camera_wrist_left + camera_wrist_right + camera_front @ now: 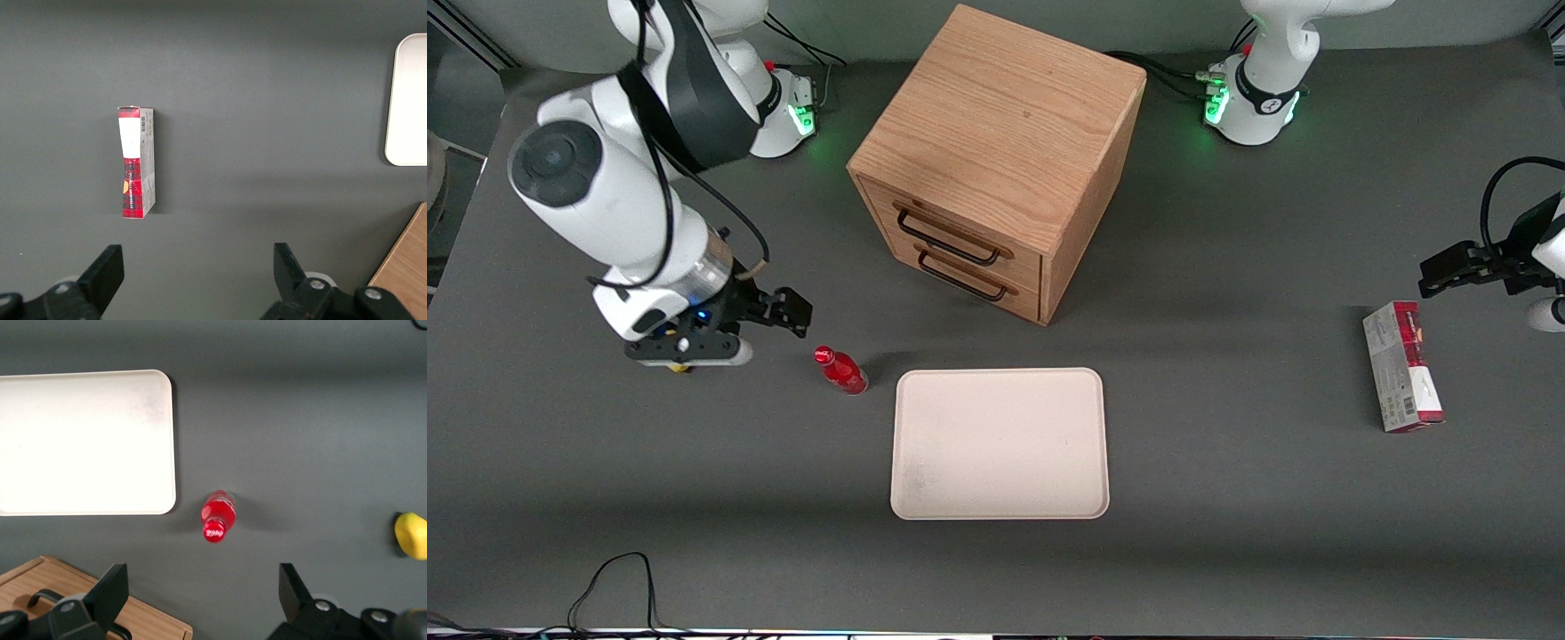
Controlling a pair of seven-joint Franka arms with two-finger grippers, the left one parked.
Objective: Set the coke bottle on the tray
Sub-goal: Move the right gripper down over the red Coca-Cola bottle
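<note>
Just beside tray (1000,443) edge, coke bottle (842,370) upright on table; claw (778,313) released nearby, w/ open table between.

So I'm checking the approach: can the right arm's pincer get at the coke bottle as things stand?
Probably yes. The pincer hangs open beside the upright coke bottle, with bare table between them; the tray sits apart.
</note>
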